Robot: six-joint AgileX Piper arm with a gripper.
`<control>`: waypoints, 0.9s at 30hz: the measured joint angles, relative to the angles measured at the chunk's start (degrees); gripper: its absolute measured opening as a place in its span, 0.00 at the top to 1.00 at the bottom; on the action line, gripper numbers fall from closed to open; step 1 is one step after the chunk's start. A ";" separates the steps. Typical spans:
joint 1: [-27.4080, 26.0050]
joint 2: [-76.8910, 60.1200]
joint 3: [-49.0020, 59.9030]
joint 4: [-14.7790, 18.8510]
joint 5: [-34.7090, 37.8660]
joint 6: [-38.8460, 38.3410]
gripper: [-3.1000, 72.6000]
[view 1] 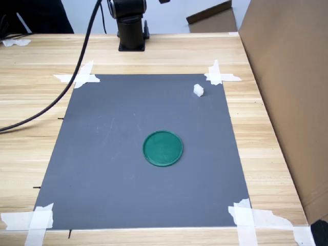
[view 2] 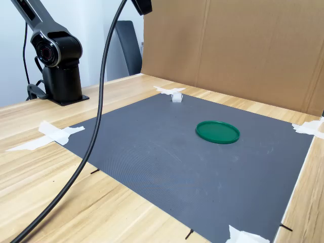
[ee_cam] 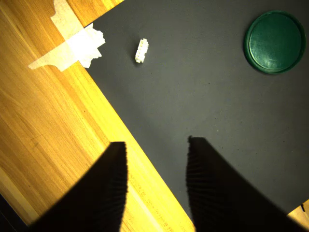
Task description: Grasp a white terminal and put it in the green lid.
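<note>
The white terminal (view 1: pixel 198 90) lies on the grey mat near its far right corner in the first exterior view, close to a tape strip. The wrist view shows the terminal (ee_cam: pixel 141 50) as a small stepped block, and it shows small in the second exterior view (view 2: pixel 176 97). The green lid (view 1: pixel 162 148) rests flat and empty near the mat's middle (ee_cam: pixel 275 42) (view 2: pixel 217 131). My gripper (ee_cam: pixel 157 143) hangs high above the mat's edge, open, with nothing between its dark fingers (ee_cam: pixel 113 183). It is well apart from both the terminal and the lid.
The grey mat (view 1: pixel 102 169) is taped to a wooden table with white tape (view 1: pixel 77 78) at its corners. A cardboard wall (view 1: pixel 292 92) stands along the first exterior view's right. The arm's black base (view 1: pixel 130 31) and a black cable (view 1: pixel 56 97) are at the far left.
</note>
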 joint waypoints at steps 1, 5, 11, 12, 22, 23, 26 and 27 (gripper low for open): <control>0.15 0.20 -0.29 -0.11 0.00 0.00 0.54; 1.30 2.06 -2.07 -0.18 -0.40 0.00 0.26; 1.58 8.90 -11.92 2.58 1.08 2.66 0.18; 1.58 10.38 -13.28 2.99 1.08 2.80 0.18; 2.09 23.36 -18.75 3.27 0.91 3.58 0.18; 2.86 23.74 -18.75 2.38 0.91 2.17 0.18; 8.41 23.96 -18.75 -0.56 0.91 -0.10 0.20; 8.98 23.96 -18.75 -0.64 0.91 0.47 0.20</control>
